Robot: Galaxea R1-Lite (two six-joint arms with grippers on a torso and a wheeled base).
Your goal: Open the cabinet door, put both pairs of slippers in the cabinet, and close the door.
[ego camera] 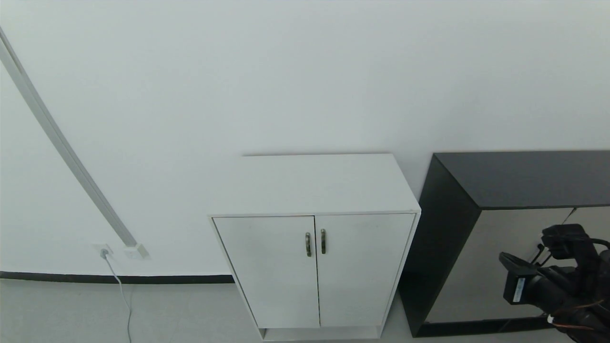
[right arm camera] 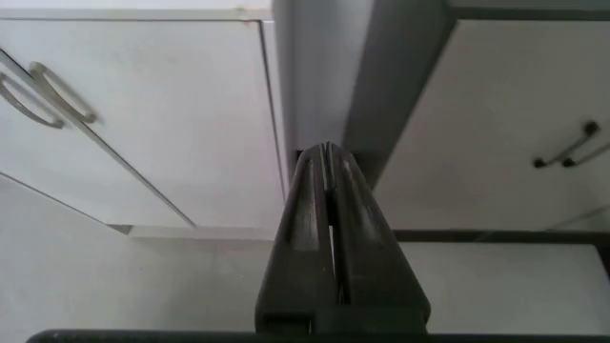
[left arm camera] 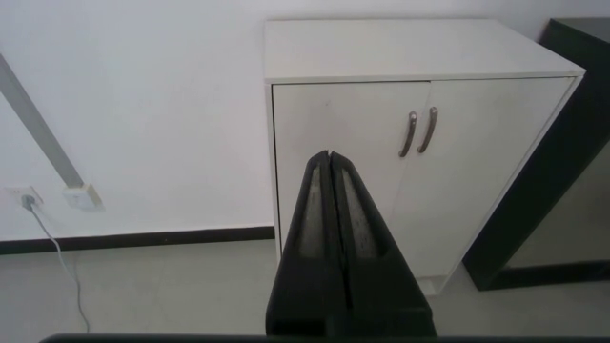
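The white cabinet stands against the wall with both doors closed. Its two metal handles meet at the middle seam. My left gripper is shut and holds nothing; it hangs in front of the cabinet's left door, well short of the handles. My right gripper is also shut and holds nothing. It points at the gap between the white cabinet's right door and the black cabinet. The right arm sits low at the right, in front of the black cabinet.
A black cabinet with plain grey doors stands close to the right of the white one. A wall socket with a hanging cable and a slanted white conduit are at the left. Grey floor lies open at the left.
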